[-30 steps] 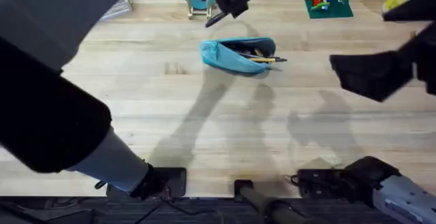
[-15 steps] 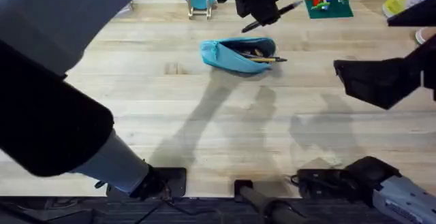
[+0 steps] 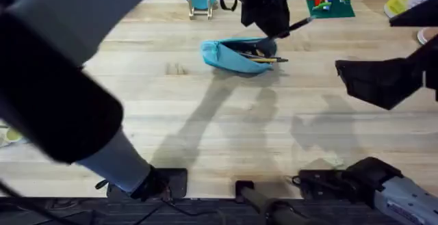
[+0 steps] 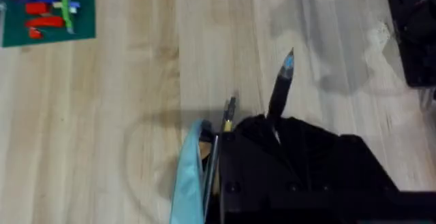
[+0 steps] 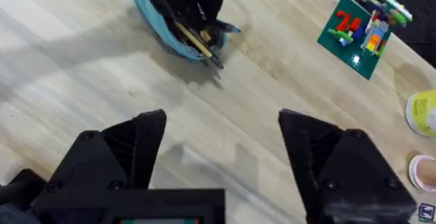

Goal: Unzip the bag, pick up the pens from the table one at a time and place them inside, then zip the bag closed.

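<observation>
Light blue soft fabric pencil pouch (image 3: 238, 54), long and oval, lies on the pale wooden plank table (image 3: 205, 129) near the middle of its far edge, its top zipper open. A slim yellow pen with a black end (image 3: 268, 59) already rests inside, its tip sticking out past the pouch's right end.

The left gripper (image 3: 268, 20) hangs directly above the pouch's right end, clamped on a slim black pen with a pale tip (image 3: 299, 25). A second ago this gripper was near the far edge, behind the pouch's left end; half a second ago it was farther right; now it has come down closer to the opening. In the left wrist view the black pen (image 4: 280, 84) juts out from between the closed fingers, with the pouch's blue edge (image 4: 187, 183) just beside them.

The right gripper (image 5: 221, 149) hovers over bare wood toward the table's right edge, well apart from the pouch, fingers spread and holding nothing, and has hardly moved.

Judging from this, the second pen is about to be lowered into the opening. Zipping the pouch shut is not yet done.
</observation>
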### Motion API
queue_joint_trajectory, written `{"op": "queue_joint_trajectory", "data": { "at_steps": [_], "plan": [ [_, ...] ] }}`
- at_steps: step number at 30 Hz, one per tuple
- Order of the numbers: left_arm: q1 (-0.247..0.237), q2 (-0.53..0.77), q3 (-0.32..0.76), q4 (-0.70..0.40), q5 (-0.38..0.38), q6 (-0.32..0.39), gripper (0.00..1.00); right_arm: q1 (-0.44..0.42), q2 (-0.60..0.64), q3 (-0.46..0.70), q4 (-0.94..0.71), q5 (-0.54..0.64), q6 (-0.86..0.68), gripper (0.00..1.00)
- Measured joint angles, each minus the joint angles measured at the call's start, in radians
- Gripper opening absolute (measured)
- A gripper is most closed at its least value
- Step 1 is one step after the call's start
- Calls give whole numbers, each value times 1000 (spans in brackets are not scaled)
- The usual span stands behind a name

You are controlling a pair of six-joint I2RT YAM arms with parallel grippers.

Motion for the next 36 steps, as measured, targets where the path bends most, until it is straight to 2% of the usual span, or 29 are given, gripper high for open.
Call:
{"op": "queue_joint_trajectory", "data": {
  "at_steps": [9, 16, 20, 21, 23, 24, 26, 30, 36],
  "plan": [
    [0, 107, 0, -2, -3, 3, 42, 0, 0, 0, 0, 0, 0, 997],
    [0, 148, 1, -34, -61, 6, 42, 0, 0, 0, 0, 0, 0, 998],
    [0, 195, 1, -48, -132, 6, 42, 0, 0, 0, 0, 0, 0, 998],
    [-1, 232, 1, -55, -199, 6, 42, 0, 0, 0, 0, 0, 0, 998],
    [-1, 253, 1, -56, -249, 6, 42, 0, 0, 0, 0, 0, 0, 998],
    [-1, 269, 1, -56, -319, 6, 42, 0, 0, 0, 0, 0, 0, 998],
    [-1, 269, 1, -56, -361, 6, 42, 0, 0, 0, 0, 0, 0, 998],
    [-1, 269, 2, -56, -418, 6, 42, 0, 0, 0, 0, 0, 0, 998],
    [-4, 269, 2, -55, -444, 6, 42, 0, 0, 0, 0, 0, 0, 997]
  ]
}}
